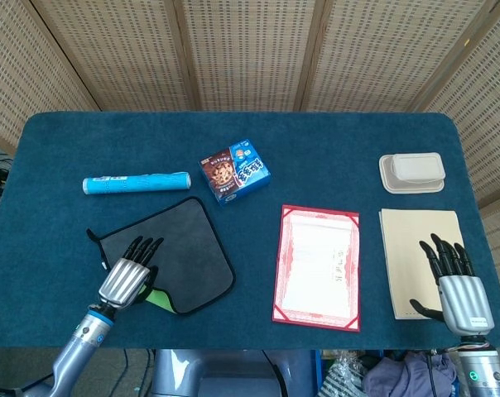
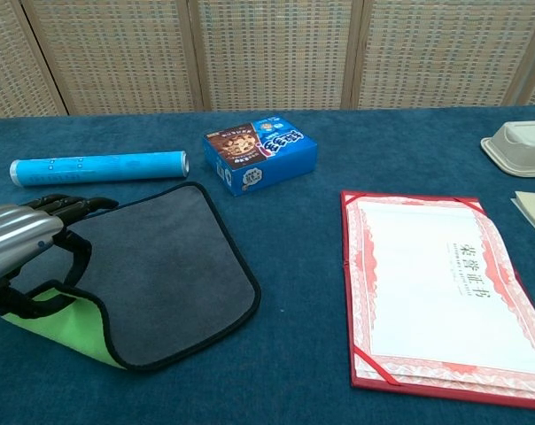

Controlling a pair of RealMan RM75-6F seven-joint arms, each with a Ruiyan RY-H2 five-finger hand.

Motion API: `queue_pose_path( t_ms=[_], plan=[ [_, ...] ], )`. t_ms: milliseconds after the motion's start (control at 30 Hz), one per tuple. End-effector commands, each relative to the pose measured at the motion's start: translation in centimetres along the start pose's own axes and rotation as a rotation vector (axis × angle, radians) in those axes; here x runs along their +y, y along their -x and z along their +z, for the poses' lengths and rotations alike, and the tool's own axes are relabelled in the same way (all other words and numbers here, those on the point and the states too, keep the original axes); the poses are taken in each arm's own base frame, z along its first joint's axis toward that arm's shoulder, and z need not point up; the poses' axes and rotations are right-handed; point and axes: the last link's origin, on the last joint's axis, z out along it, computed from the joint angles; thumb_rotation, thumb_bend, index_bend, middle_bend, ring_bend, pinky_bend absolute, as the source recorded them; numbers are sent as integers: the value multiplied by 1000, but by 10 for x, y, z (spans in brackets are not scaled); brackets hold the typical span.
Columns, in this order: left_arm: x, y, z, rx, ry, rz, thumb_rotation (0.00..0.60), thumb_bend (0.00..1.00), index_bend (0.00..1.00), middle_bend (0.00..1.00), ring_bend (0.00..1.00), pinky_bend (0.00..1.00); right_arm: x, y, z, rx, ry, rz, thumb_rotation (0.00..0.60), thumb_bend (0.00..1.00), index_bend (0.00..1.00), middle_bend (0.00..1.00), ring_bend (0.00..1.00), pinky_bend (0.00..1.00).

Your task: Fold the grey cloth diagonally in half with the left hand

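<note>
The grey cloth with black edging lies at the front left of the table. My left hand holds its near corner, lifted and turned over the cloth, so the bright green underside shows. My right hand is held open above the table's front right, beside the beige folder; it holds nothing and the chest view does not show it.
A blue tube lies behind the cloth. A blue cookie box stands at centre. A red-bordered certificate lies to the right, and a white lidded container sits far right.
</note>
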Motion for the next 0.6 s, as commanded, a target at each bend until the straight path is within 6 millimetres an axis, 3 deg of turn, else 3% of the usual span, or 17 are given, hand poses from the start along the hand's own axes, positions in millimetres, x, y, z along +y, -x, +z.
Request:
queue_pose_path(
  t_ms=[33,300,600],
  plan=[
    [-3,-1,12,-1,-13,12,600,392,653,0,0,0,1,0,0,-2,2,4,600,0,0,0,0,0],
    [-7,-2,38,-4,-30,39,600,392,662,0,0,0,1,1,1,-10,3,9,600,0,0,0,0,0],
    [-2,-20,76,45,-29,40,600,392,669,0,0,0,5,2,3,-16,18,16,600,0,0,0,0,0]
  ],
)
